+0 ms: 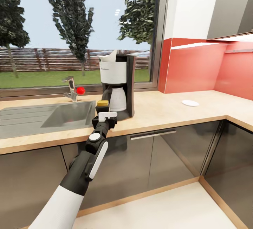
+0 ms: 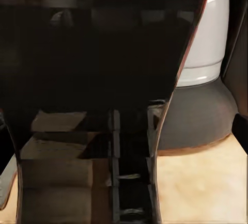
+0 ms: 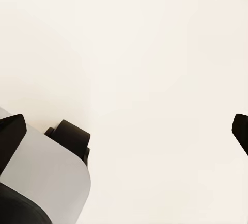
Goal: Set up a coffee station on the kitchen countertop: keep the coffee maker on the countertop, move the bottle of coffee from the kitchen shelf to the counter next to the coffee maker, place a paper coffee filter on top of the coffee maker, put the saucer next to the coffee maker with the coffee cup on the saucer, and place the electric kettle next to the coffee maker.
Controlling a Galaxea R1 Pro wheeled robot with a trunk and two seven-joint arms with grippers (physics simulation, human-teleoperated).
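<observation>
The coffee maker (image 1: pixel 119 81) stands on the kitchen countertop (image 1: pixel 168 111) in front of the window, with the paper coffee filter (image 1: pixel 108 56) sitting on its top. Right beside its left front is the bottle of coffee (image 1: pixel 103 103), yellow cap up, with my left gripper (image 1: pixel 104 115) open around its black body. In the left wrist view the dark bottle (image 2: pixel 103 53) looms close, and the pale carafe (image 2: pixel 206 38) is just beyond it. The saucer (image 1: pixel 190 102) lies on the counter to the right, bare. My right gripper (image 3: pixel 126 131) is open over a pale blank surface.
A steel sink (image 1: pixel 42 116) with a faucet (image 1: pixel 71 88) and a small red ball (image 1: pixel 80 90) lies left of the coffee maker. A red backsplash (image 1: pixel 196 67) rises behind the counter, which turns a corner at the right. Glossy dark cabinets (image 1: pixel 158 158) stand below.
</observation>
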